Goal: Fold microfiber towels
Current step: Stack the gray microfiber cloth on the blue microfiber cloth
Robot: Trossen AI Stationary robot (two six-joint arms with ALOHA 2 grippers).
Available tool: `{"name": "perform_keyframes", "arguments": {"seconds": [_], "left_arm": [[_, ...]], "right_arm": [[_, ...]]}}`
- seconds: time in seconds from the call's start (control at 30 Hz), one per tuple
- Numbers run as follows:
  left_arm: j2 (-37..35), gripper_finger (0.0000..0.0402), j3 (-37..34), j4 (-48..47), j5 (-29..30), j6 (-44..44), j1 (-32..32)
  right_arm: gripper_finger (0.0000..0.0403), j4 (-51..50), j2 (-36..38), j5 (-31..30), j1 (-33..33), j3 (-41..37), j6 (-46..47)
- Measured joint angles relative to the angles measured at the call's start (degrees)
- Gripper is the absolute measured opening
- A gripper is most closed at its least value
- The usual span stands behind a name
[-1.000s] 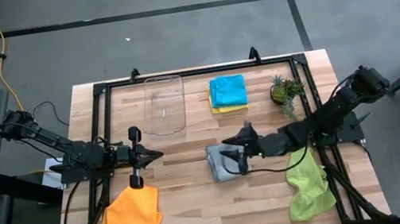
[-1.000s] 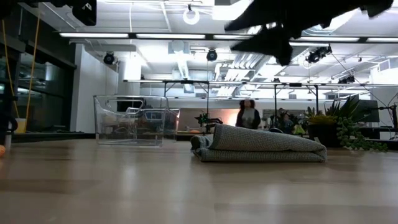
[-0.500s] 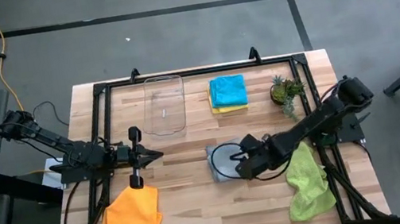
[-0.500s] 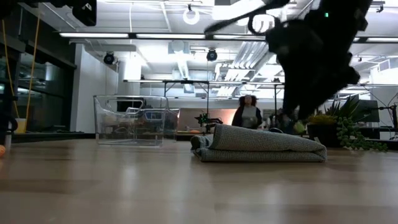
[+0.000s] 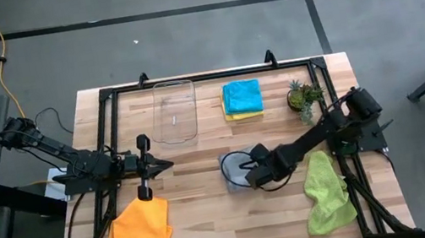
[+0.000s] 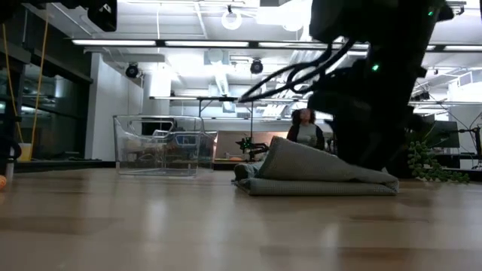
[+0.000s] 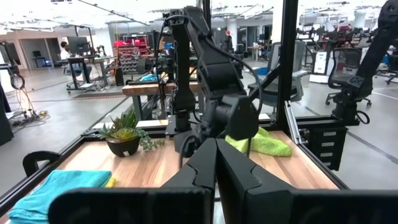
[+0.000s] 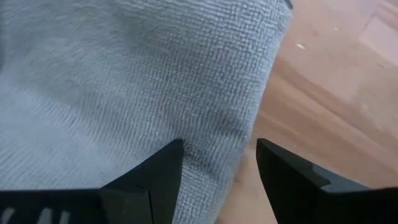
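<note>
Wooden tabletop (image 5: 212,222) spreads below us. Our left gripper (image 5: 145,169) waits pinched closed beside the orange towel (image 5: 138,231). At centre, our right gripper (image 5: 249,175) presses its spread fingers (image 8: 158,171) on the folded grey towel (image 5: 234,171). Farther right lies the lime green towel (image 5: 327,193).

Grey concrete floor (image 5: 183,38) surrounds the wooden worktop (image 5: 212,222); ceiling strip lights (image 6: 151,42) illuminate distant workbenches (image 7: 149,90).
</note>
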State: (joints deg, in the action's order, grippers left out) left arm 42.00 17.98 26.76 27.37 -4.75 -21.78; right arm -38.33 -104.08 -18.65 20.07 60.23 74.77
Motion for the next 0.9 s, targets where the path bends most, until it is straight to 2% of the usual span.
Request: {"name": "perform_keyframes", "arguments": {"seconds": [0.43, 0.57, 0.77, 0.9], "left_arm": [[0.0, 0.0, 0.0, 0.01, 0.0, 0.0, 0.0], [0.0, 0.0, 0.0, -0.02, 0.0, 0.0, 0.0], [0.0, 0.0, 0.0, -0.2, 0.02, 0.01, 0.0], [0.0, 0.0, 0.0, -0.38, 0.02, 0.01, 0.0]], "right_arm": [[0.019, 3.14, -1.9, -0.51, -0.58, 0.08, -0.27], [0.0142, 3.35, -3.59, -1.38, -0.51, 0.32, -1.16], [0.0015, 3.21, -4.01, -2.57, -1.01, 0.32, -8.36], [0.0009, -4.12, -2.37, -2.39, -3.65, 0.86, -14.51]]}}
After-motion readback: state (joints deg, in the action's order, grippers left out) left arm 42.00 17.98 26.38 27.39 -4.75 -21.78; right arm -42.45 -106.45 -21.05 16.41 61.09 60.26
